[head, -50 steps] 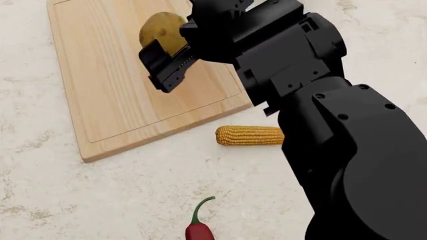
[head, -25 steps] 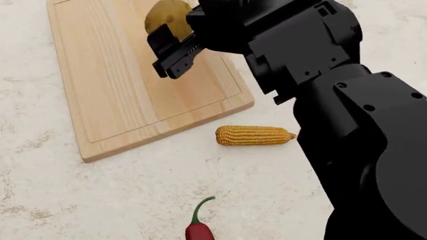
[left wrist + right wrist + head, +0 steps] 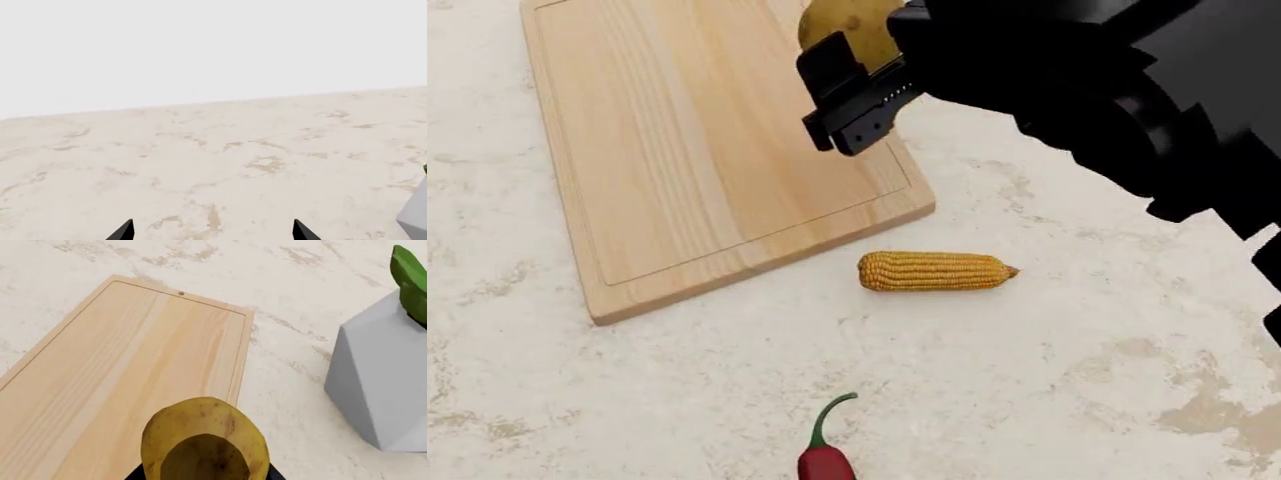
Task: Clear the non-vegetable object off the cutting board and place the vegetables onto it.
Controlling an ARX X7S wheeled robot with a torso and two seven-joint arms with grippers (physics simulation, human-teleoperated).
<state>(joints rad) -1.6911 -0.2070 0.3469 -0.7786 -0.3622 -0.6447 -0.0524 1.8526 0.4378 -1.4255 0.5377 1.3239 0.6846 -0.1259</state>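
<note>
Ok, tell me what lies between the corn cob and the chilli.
Nothing. In the head view, the stretch between the corn cob and the chilli is bare marbled countertop; the cutting board sits off to the far side of the cob.

So the right arm is matte black all over, built from chunky faceted housings with hard edges, and there's basically no shine on it anywhere. Can't make out any screws or markings on it from the head camera, it's too dark and fills the whole upper right corner. The right gripper is the same black, with a blocky flat-sided finger and a strip of fine ribbing or teeth along the rail next to it. The left gripper only shows two small pointed black fingertips at the frame edge.
</note>
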